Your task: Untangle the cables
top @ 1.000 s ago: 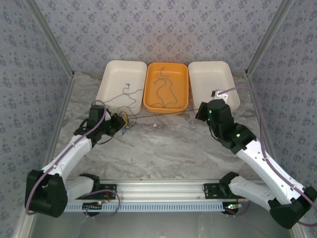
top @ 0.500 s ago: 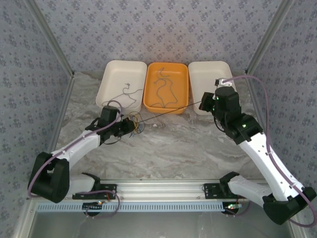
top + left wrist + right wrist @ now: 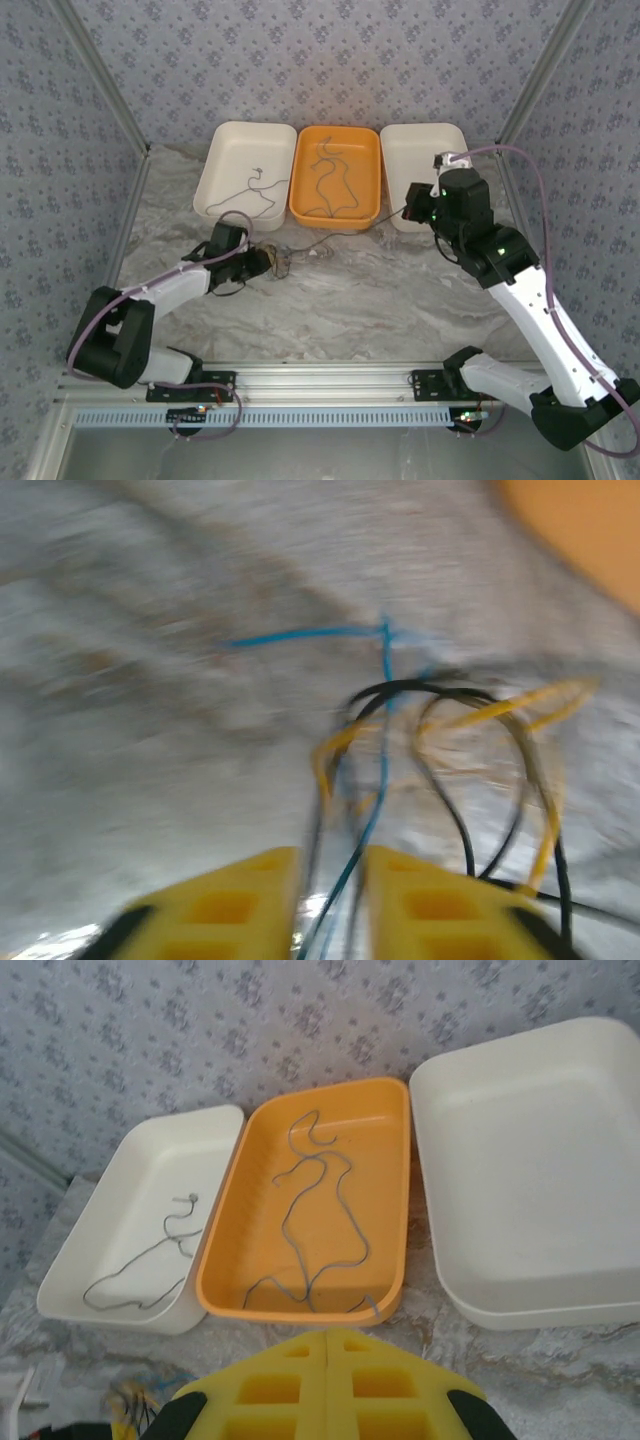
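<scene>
Marble-patterned bench [image 3: 400,300]: grey-veined, it carried the tangle and three trays.
Left pincer [image 3: 330,905]: lay low over the bench at left of centre, partly released. Its yellow pads [image 3: 240,900] were parted by a narrow gap, and a blue strand and a dark strand ran through that gap. The wrist view was blurred.
Cable tangle [image 3: 281,262]: a small knot of yellow, blue and black loops lay on the bench at the left pincer's tips, on the near side of the trays.
Dark cable [image 3: 380,223]: led from the tangle across the bench, past the orange tray's near corner, up to the right pincer.
Right pincer [image 3: 408,212]: was raised at the near edge of the right tray and clenched, pads pressed together, with the dark cable's end at its tips.
Left white tray [image 3: 222,165]: held one thin grey cable [image 3: 255,186], loosely curled.
Orange tray [image 3: 300,205]: stood in the middle and held a longer grey squiggle [image 3: 330,182].
Right white tray [image 3: 445,150]: stood beside the orange one at the far edge.
</scene>
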